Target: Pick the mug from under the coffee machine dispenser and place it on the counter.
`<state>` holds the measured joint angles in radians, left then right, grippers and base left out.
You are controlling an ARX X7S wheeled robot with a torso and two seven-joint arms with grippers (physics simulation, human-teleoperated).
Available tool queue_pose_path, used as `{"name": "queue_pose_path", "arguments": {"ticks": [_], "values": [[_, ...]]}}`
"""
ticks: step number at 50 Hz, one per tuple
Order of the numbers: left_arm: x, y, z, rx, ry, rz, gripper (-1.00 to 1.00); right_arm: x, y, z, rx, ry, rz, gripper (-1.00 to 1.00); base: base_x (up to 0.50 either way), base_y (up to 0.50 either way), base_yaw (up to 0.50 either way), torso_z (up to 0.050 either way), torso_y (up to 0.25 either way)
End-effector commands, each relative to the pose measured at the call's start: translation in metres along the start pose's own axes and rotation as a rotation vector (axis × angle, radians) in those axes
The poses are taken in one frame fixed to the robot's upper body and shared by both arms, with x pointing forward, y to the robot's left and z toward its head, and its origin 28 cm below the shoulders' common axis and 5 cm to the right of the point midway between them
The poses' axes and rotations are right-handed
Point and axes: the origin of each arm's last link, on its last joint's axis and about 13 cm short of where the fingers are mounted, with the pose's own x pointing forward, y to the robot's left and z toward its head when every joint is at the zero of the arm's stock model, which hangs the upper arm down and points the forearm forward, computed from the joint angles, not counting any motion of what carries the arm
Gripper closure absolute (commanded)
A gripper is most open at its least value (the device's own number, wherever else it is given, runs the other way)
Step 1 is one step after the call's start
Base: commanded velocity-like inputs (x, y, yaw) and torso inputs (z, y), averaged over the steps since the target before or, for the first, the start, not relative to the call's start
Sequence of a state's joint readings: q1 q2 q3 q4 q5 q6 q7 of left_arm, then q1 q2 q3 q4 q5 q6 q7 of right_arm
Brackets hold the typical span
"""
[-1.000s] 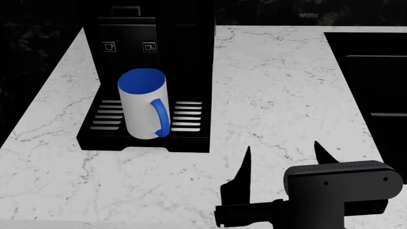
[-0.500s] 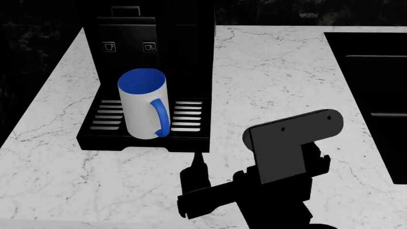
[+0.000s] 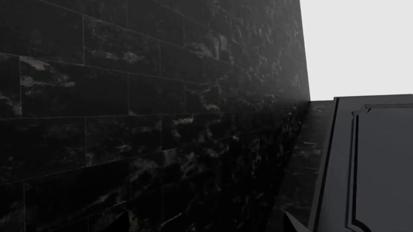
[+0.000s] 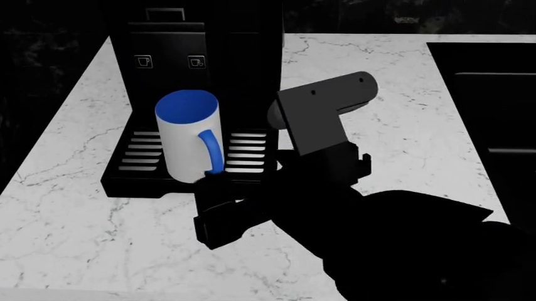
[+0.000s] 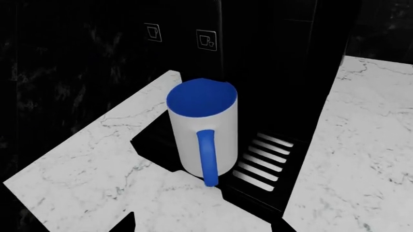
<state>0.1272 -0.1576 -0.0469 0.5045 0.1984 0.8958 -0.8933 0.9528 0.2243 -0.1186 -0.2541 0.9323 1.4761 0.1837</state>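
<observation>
While the right arm fills the near edge of the surface (image 4: 75, 251) in the head view, its right gripper (image 4: 219, 207) sits low just ahead of the drip tray's front lip, and here's the key line-up: the mug (image 4: 189, 135) stands directly beyond those jaws, a touch toward the surface's left edge, with its blue handle (image 4: 213, 153) turned back at the gripper. From the wrist camera the handle (image 5: 208, 157) faces almost square on, and only two dark jaw tips poke in at the frame's lower border, spread well apart, so I'd call the jaws released with nothing between them. The mug is upright, long axis vertical, blue mouth up, resting on the slotted tray (image 4: 243, 153) under the coffee machine dispenser (image 4: 201, 56), which rises against the surface's far-left corner. Not lifted yet, not touched as far as these views show. The right arm is plainly the nearer one; the left gripper is nowhere in the head view, and its own camera stares at dark wall tile and a cabinet panel, jaws unreadable, so I cannot tell their state. Judging the next move: a short forward push should bracket the handle or body. Open marble lies toward the right edge for the set-down.
</observation>
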Motion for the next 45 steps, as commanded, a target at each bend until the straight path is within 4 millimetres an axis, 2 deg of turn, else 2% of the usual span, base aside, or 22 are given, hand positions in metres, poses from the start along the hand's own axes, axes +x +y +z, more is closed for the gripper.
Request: {"name": "queue_pose_path", "arguments": {"ticks": [1, 9, 19, 28, 45], "values": [[0.000, 0.000, -0.001, 0.000, 0.002, 0.000, -1.00, 0.020, -0.007, 0.021, -0.007, 0.067, 0.020, -1.00, 0.00, 0.00, 0.00, 0.000, 0.000], [0.000, 0.001, 0.000, -0.003, 0.004, 0.004, -1.00, 0.038, -0.012, 0.028, -0.015, 0.098, 0.026, -1.00, 0.00, 0.00, 0.00, 0.000, 0.000], [0.001, 0.000, 0.000, -0.004, 0.007, 0.005, -1.00, 0.060, -0.018, 0.026, -0.006, 0.135, 0.049, -1.00, 0.00, 0.00, 0.00, 0.000, 0.000], [0.000, 0.001, 0.000, -0.005, 0.009, 0.008, -1.00, 0.073, -0.024, 0.028, 0.016, 0.147, 0.056, -1.00, 0.00, 0.00, 0.00, 0.000, 0.000], [0.000, 0.001, 0.000, -0.007, 0.006, 0.011, -1.00, 0.089, -0.022, 0.023, 0.007, 0.173, 0.081, -1.00, 0.00, 0.00, 0.00, 0.000, 0.000]]}}
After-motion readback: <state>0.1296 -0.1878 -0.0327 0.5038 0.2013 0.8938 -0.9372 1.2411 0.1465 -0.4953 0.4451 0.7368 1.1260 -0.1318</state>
